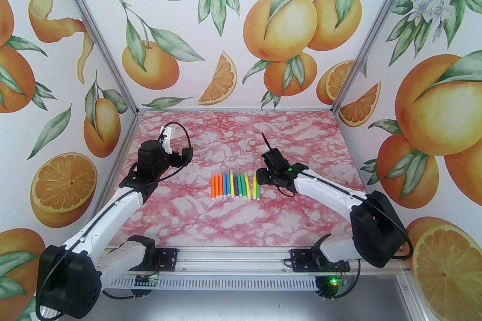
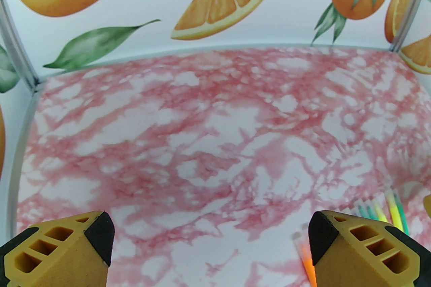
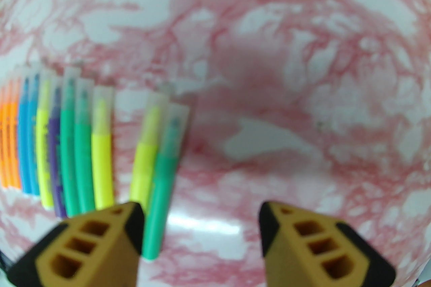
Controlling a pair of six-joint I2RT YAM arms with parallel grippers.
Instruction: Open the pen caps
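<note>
our right hand (image 3: 201, 216) hovers over the bench (image 3: 303, 94), fingers apart and empty. the end green pen (image 3: 161, 184) lies just inside the finger nearer the row, its long axis running straight away from the hand, pen caps (image 3: 175, 126) at the far end. our left hand (image 2: 210, 228), wide apart, is farther off.

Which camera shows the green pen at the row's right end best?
The right wrist view: the green pen lies close up, nearly full length. The top view shows the pen tiny at the row's end. The left wrist view catches blurred pen tips; which is which, I cannot tell.
</note>
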